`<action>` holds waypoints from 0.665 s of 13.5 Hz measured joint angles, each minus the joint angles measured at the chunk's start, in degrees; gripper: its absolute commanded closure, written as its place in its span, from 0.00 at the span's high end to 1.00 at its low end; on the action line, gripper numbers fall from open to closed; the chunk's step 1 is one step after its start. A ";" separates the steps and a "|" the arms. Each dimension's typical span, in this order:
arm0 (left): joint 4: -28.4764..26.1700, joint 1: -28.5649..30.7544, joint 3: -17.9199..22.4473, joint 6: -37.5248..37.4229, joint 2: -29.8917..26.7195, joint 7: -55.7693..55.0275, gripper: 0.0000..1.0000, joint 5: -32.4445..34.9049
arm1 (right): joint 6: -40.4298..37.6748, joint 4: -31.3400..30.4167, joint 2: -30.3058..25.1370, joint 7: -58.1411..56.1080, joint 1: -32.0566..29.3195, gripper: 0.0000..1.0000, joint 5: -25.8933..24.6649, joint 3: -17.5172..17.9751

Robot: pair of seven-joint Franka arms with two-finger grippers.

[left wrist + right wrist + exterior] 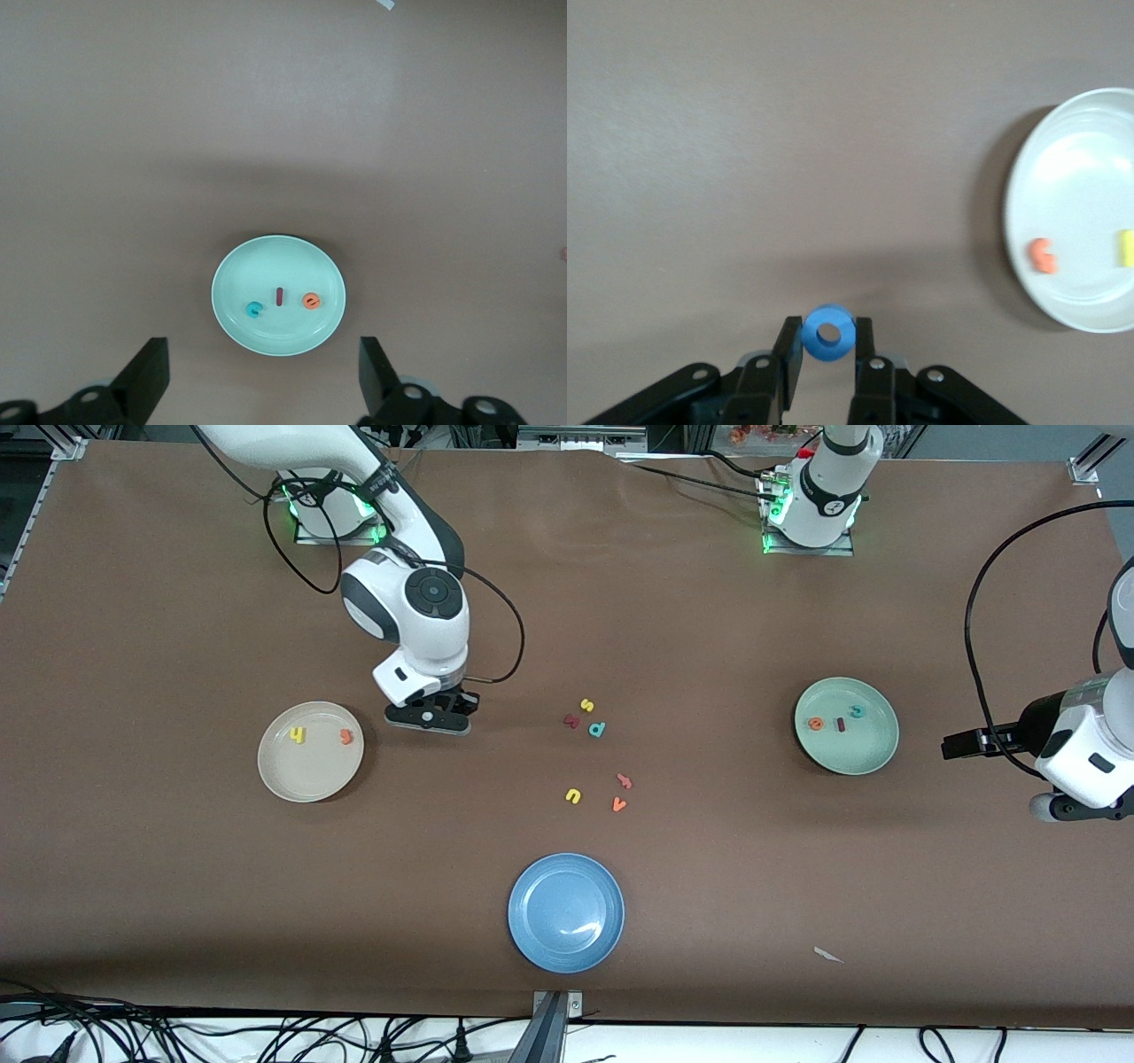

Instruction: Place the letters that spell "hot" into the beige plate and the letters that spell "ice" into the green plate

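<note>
My right gripper (pixel 828 335) is shut on the blue ring-shaped o (pixel 813 343) and hangs over bare table beside the beige plate (pixel 306 775), toward the table's middle. In that plate lie the yellow h (pixel 299 735) and the orange t (pixel 345 736). The green plate (pixel 850 753) holds the orange e (pixel 816 724), the dark red i (pixel 840 724) and the teal c (pixel 856 711). My left gripper (pixel 264 354) stands open and holds nothing, high over the table's left-arm end beside the green plate.
A blue plate (pixel 566 911) sits near the front edge. Loose letters lie mid-table: yellow s (pixel 586 705), dark red branched letter (pixel 571 721), teal p (pixel 597 730), yellow u (pixel 572 795), an orange letter (pixel 624 781), orange v (pixel 618 804). A white scrap (pixel 827 955) lies nearby.
</note>
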 measured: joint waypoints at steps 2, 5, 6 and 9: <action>0.00 -0.01 0.00 0.12 -0.03 0.03 1.00 0.00 | -3.95 -0.14 -2.78 -9.36 -2.61 0.20 2.77 -0.10; 0.00 -0.10 -0.01 0.14 -0.03 0.03 1.00 0.00 | -7.92 -0.47 -5.29 -21.14 -7.28 0.22 3.39 -1.43; -0.01 -0.10 -0.01 0.14 -0.03 0.03 1.00 0.00 | -8.24 -0.53 -5.62 -25.03 -8.13 0.22 3.41 -3.18; -0.39 -0.15 -0.01 0.14 -0.03 0.07 1.00 0.00 | -8.25 -0.54 -6.02 -34.10 -9.29 0.23 3.50 -8.45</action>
